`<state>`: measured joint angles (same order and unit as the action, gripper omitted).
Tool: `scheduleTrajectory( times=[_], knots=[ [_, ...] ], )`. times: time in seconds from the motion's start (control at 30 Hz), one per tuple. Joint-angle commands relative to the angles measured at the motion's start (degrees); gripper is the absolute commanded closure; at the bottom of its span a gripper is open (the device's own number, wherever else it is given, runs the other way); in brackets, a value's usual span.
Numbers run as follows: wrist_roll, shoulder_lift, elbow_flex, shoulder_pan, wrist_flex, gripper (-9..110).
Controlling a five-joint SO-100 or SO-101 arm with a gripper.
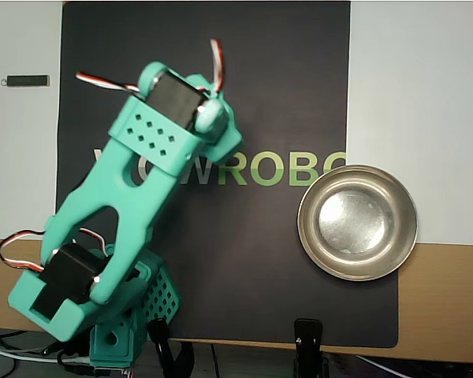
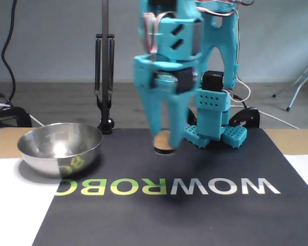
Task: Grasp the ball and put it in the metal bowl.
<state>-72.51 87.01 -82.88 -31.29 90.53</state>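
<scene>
Fixed view, left to right: metal bowl [image 2: 60, 147] at left on the black mat's [image 2: 236, 215] edge, nothing visible inside. Lamp stand [image 2: 104, 77] behind it. Centre: teal gripper [image 2: 165, 144] pointing down, jaws closed on the ball [image 2: 163, 141], held clear above the mat. Open mat lies between ball and bowl. Overhead, the arm [image 1: 134, 197] hides the ball; the bowl [image 1: 357, 222] is empty.

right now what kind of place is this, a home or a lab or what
Probably a hobby or demo robotics bench: a printed teal arm on a branded black mat, a clamped stand, loose cables, and a bowl as its target.
</scene>
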Motion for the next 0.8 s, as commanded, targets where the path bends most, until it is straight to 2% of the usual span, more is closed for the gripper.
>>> scheduleTrajectory(
  times=[0.0,0.1,0.77],
  knots=[
    [7.47,2.99,1.23,-0.44,-0.18,76],
    [10.81,2.99,1.32,-1.58,-0.18,74],
    [10.63,2.2,1.14,-4.83,-0.18,75]
  ],
)
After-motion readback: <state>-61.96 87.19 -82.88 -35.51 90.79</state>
